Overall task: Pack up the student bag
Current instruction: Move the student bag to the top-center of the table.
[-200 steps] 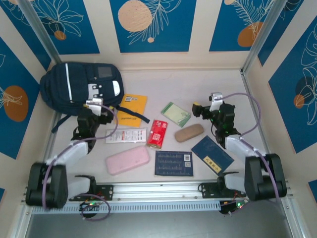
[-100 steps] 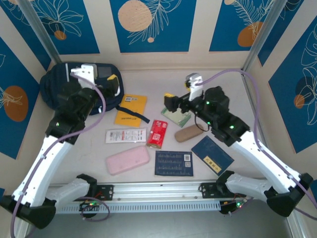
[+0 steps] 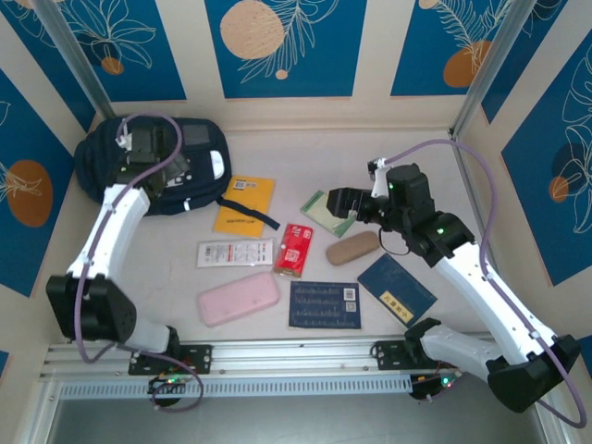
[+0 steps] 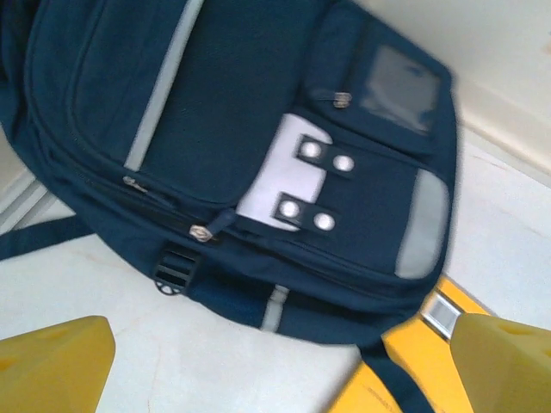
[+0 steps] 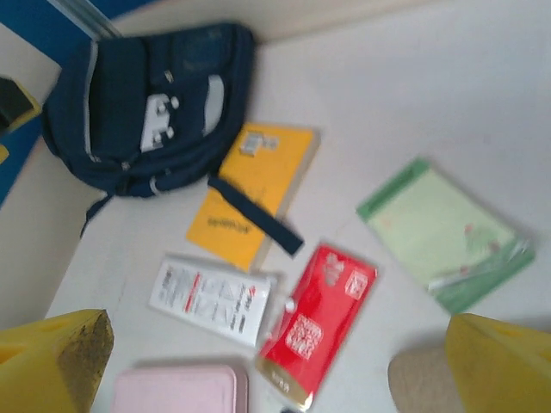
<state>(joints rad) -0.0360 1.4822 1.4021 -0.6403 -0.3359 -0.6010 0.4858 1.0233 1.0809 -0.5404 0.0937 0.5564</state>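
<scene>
The student bag (image 3: 139, 171) is a navy backpack lying flat at the back left, front pocket up (image 4: 258, 129), and its zips look closed. One dark strap (image 3: 252, 213) trails over a yellow booklet (image 3: 245, 205). My left gripper (image 3: 174, 168) hovers open above the bag's near edge, its yellow fingertips (image 4: 52, 366) wide apart with nothing between them. My right gripper (image 3: 342, 202) hangs open over a green notebook (image 3: 324, 213), empty, and its wrist view also takes in the bag (image 5: 146, 103) and the strap (image 5: 254, 215).
Loose on the table lie a white packet (image 3: 235, 252), a red packet (image 3: 295, 250), a pink case (image 3: 238, 298), a tan pouch (image 3: 352, 247) and two dark blue booklets (image 3: 325, 305) (image 3: 396, 288). Walls close in on the left, back and right.
Both arms have risen from their low, folded pose and reached out. The left has swung over the bag, the right has moved left above the green notebook. Both stayed open.
</scene>
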